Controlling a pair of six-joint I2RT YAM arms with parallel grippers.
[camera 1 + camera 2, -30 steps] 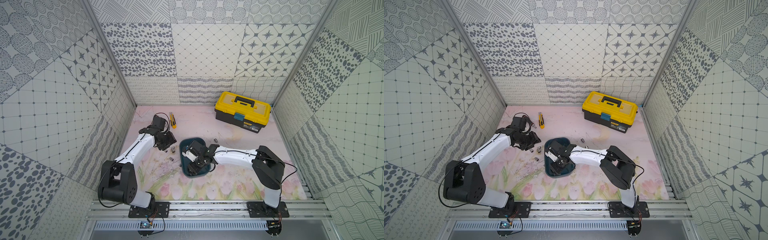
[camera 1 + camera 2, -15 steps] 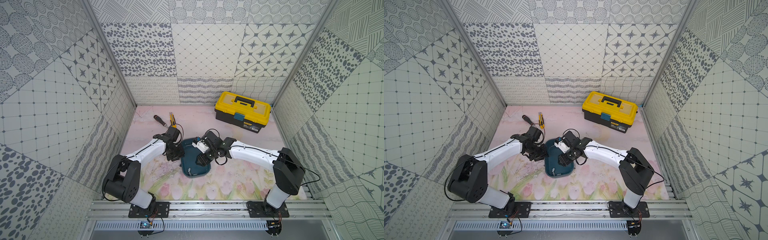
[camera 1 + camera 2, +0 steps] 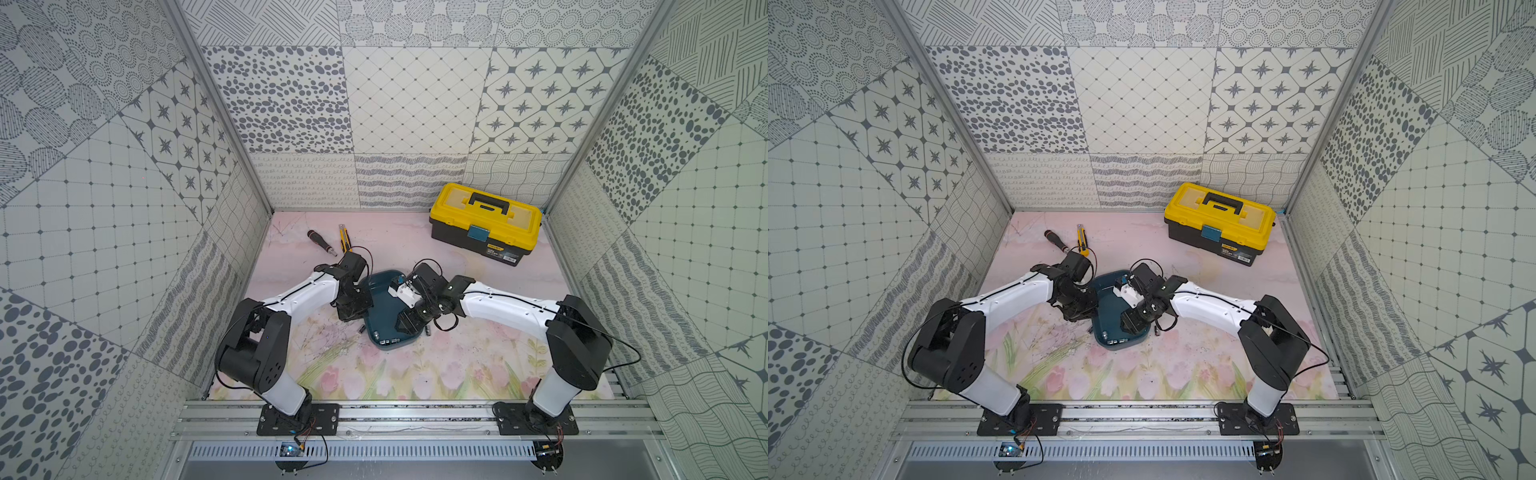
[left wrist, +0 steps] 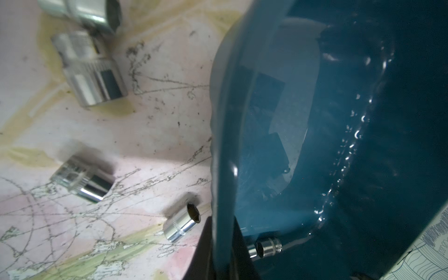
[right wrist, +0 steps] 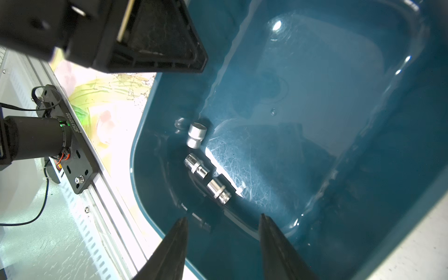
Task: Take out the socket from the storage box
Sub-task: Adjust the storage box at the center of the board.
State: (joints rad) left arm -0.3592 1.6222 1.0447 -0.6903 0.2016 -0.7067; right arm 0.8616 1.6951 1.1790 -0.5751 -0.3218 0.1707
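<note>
upper left of the floor in a top view: black-handled screwdriver [image 3: 321,241], with a yellow utility knife [image 3: 344,239] just beside it. the left gripper [image 4: 221,252] is pinched narrow on the rim of the storage box [image 3: 380,307], one finger on either side of the wall. the box sits centre frame on the floral mat [image 3: 415,374], between the two arms. loose sockets [image 4: 89,72] lie on the mat just outside its left wall. three sockets [image 5: 196,167] show inside, bunched along the box's lower end. the right gripper [image 5: 223,242] hovers over them, jaws apart, gripping nothing. yellow toolbox [image 3: 485,222] upper right, well apart.
</note>
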